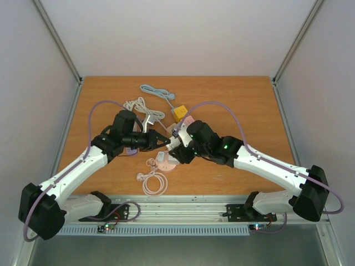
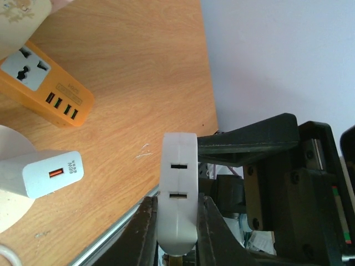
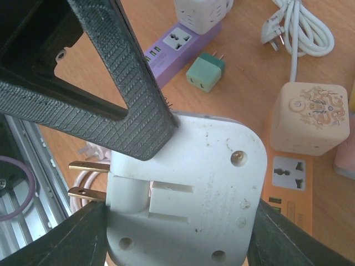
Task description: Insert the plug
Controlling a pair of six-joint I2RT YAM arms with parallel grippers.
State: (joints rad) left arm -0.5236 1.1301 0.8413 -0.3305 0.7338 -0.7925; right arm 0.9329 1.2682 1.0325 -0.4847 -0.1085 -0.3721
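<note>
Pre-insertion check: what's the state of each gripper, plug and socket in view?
left gripper: shut on white socket block, slots empty.
right gripper: shut on white plug.
prongs: bare, not inserted.
green adapter: lying loose, unplugged.
white cable: coiled, its plug free.
white USB charger: port empty.

Soft, even light is falling from overhead, giving the wooden surface (image 1: 255,94) a mild sheen and leaving only faint shadows under my arms (image 1: 83,166). In my wrist views my fingers (image 3: 127,94) are looming dark and slightly soft up close, while the pale wall (image 2: 277,55) is glowing nearly washed out.
</note>
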